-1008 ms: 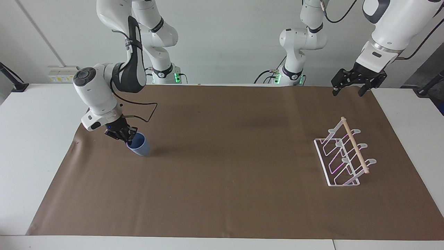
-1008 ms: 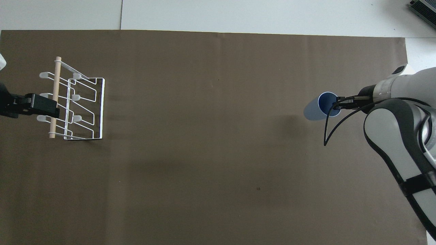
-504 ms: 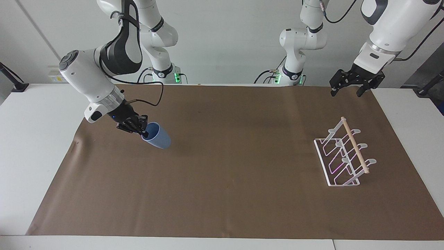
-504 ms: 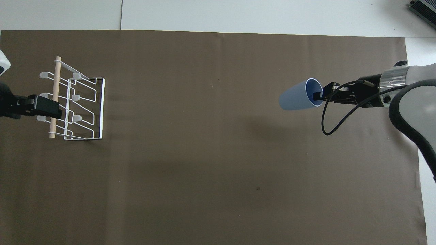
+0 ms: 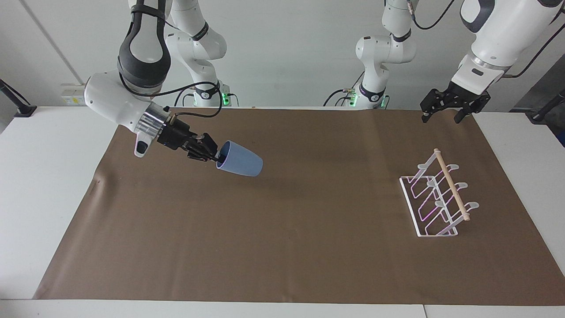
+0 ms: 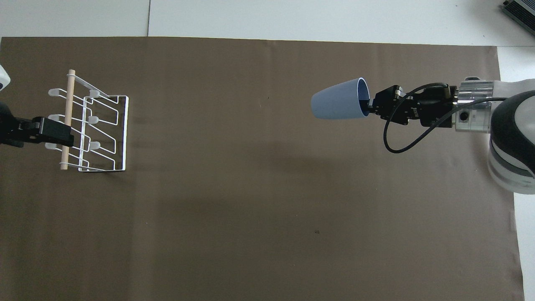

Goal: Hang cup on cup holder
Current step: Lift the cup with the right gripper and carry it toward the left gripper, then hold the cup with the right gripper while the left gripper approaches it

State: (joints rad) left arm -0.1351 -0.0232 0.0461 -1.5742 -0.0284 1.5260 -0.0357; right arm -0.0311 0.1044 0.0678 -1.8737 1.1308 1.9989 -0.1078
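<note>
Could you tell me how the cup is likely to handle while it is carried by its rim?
Probably light and stiff: the cup keeps its shape, held sideways by the right tool. Its smooth tapered wall may slip or swing.

A broad sheet of brown paper (image 5: 309, 229) covers most of a white table (image 5: 39, 176), whose bare top shows at both ends and along the edge farthest from the robots, where a seam (image 6: 149, 19) divides two panels. A plain pale wall (image 5: 287, 53) rises at the robots' end, with a white socket strip (image 5: 73, 94) low on it toward the right arm's end. Light is soft and even, leaving faint shadows on the paper. A dark device corner (image 6: 518, 10) sits past the table's edge.
</note>
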